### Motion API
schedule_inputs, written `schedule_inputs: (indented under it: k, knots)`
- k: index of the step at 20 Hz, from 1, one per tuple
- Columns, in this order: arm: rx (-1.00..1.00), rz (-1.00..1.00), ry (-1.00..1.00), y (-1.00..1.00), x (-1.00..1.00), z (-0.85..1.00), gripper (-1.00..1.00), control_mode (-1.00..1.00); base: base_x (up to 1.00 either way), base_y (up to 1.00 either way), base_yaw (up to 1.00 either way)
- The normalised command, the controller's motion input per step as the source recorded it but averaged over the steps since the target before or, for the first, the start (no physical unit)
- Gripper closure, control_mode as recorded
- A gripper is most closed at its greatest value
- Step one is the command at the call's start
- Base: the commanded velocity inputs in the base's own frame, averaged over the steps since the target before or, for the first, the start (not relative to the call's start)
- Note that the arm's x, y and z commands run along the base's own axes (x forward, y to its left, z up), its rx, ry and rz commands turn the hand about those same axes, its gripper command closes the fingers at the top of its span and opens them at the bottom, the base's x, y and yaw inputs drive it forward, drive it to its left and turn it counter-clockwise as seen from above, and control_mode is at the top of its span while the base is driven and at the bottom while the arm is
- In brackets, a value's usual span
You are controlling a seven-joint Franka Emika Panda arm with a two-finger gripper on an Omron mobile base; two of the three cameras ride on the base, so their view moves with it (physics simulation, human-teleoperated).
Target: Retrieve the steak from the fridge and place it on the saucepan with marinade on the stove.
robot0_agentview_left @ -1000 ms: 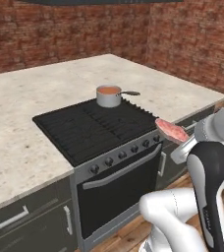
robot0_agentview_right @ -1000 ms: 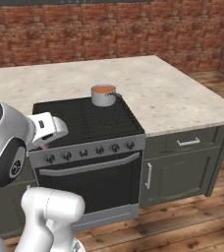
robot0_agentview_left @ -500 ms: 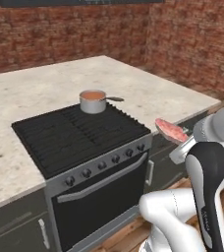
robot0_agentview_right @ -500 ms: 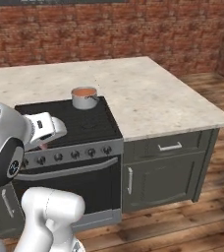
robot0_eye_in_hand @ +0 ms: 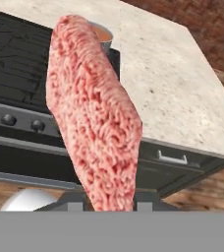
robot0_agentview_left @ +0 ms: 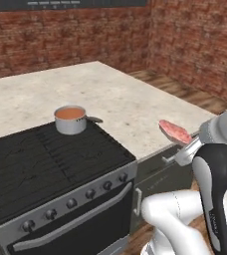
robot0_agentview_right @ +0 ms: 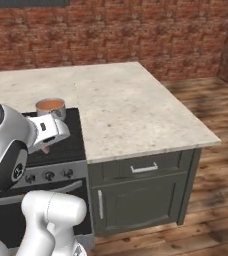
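My gripper (robot0_eye_in_hand: 109, 202) is shut on the steak (robot0_eye_in_hand: 92, 113), a flat pinkish-red slab held by its end between the fingers. In the left base view the steak (robot0_agentview_left: 174, 131) hangs in the gripper (robot0_agentview_left: 182, 145) off the front corner of the counter, to the right of the stove (robot0_agentview_left: 51, 159). The steel saucepan (robot0_agentview_left: 70, 120) holding orange-red marinade (robot0_agentview_left: 69, 113) stands at the cooktop's back right, well left of and beyond the steak. From the right base view the saucepan (robot0_agentview_right: 51, 108) sits just behind my hand. The fridge is out of view.
A speckled stone counter (robot0_agentview_right: 126, 105) runs right of the stove, over dark cabinets with a drawer handle (robot0_agentview_right: 143, 168). A brick wall (robot0_agentview_left: 65, 35) backs it. Wooden floor (robot0_agentview_right: 211, 200) lies to the right. The stove's knobs (robot0_agentview_left: 70, 203) line its steel front.
The whole scene has slid left in both base views, so the base has moved. The steak stays in the shut gripper, at the same place relative to the arm.
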Motion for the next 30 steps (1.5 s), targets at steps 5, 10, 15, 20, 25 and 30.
schedule_inputs:
  k: [5, 10, 15, 20, 25, 30]
  knots:
    - [0.0, 0.0, 0.0, 0.0, 0.0, 0.0, 1.0, 1.0, 0.98, -0.08, 0.02]
    - [0.0, 0.0, 0.0, 0.0, 0.0, 0.0, 1.0, 1.0, 0.83, 0.08, 0.0]
    - [0.0, 0.0, 0.0, 0.0, 0.0, 0.0, 1.0, 1.0, 0.4, 0.15, 0.03]
    - [0.0, 0.0, 0.0, 0.0, 0.0, 0.0, 1.0, 1.0, 0.11, 0.14, 0.19]
    - [0.0, 0.0, 0.0, 0.0, 0.0, 0.0, 1.0, 1.0, 0.04, 0.0, 0.3]
    - [0.0, 0.0, 0.0, 0.0, 0.0, 0.0, 1.0, 1.0, 0.18, 0.0, 0.24]
